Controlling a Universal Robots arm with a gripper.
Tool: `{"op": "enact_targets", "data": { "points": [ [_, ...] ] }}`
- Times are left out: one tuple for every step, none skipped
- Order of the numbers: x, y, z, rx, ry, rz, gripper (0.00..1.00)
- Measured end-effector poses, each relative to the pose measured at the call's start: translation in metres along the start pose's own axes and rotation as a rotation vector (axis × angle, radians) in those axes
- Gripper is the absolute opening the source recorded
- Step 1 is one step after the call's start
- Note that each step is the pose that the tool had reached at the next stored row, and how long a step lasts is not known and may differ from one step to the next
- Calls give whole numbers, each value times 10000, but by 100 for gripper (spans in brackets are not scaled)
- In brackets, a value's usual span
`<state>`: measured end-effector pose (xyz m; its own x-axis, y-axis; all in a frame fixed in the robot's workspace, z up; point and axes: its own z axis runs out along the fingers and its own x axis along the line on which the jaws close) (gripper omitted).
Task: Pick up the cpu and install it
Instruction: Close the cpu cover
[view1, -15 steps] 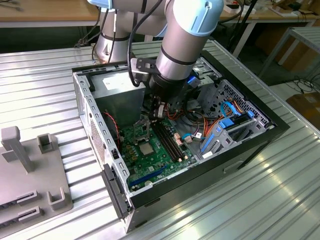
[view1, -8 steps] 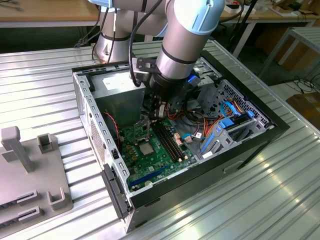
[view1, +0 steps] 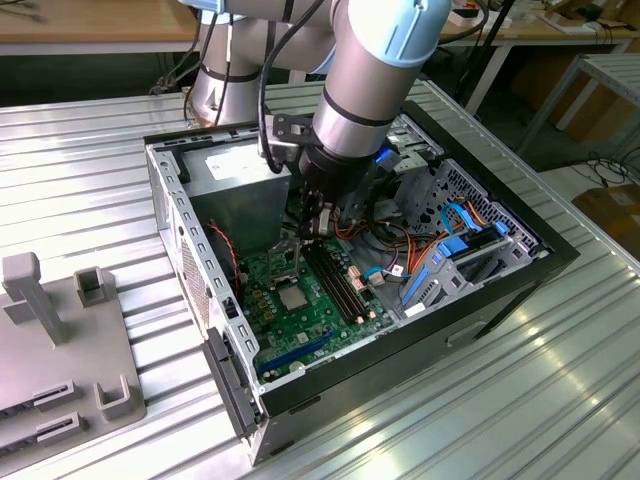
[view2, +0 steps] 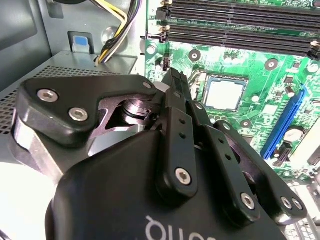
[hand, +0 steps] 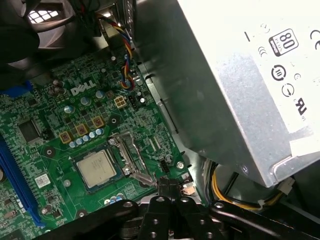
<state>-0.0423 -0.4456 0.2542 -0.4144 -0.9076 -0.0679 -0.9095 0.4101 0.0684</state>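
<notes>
You had one cpu (hand: 96, 169) seated on the one motherboard (hand: 85, 115); your single gripper (hand: 168, 186) hung near it, fingers (hand: 162, 189) closed on nothing.

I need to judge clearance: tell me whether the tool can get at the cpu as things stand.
Probably yes. The cpu lies uncovered on the motherboard, the socket frame swung open beside it; the tool hangs close by, on that frame's far side.

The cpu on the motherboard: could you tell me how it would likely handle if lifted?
The cpu is a flat, metal-topped square, so probably stiff and light. Its smooth top looks slippery, and sitting low on the motherboard, it likely offers little edge to grip.
</notes>
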Motion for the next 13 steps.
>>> {"op": "enact_targets", "data": {
  "points": [
    [2, 1, -3, -2, 3, -28, 11],
    [4, 1, -4, -4, 3, -56, 11],
    [6, 2, -5, -6, 4, -82, 11],
    [7, 2, -6, -8, 6, -112, 11],
    [8, 2, -7, -10, 8, -138, 11],
    [10, 2, -9, -12, 11, -168, 11],
    [11, 2, -10, -14, 12, -195, 11],
    [11, 2, -10, -14, 12, -204, 11],
    [11, 1, -10, -14, 12, -208, 11],
    [11, 1, -11, -15, 13, -209, 11],
    [11, 2, -12, -15, 11, -209, 11],
    [11, 2, -13, -15, 11, -209, 11],
    [11, 2, -14, -15, 12, -209, 11]
  ]
}}
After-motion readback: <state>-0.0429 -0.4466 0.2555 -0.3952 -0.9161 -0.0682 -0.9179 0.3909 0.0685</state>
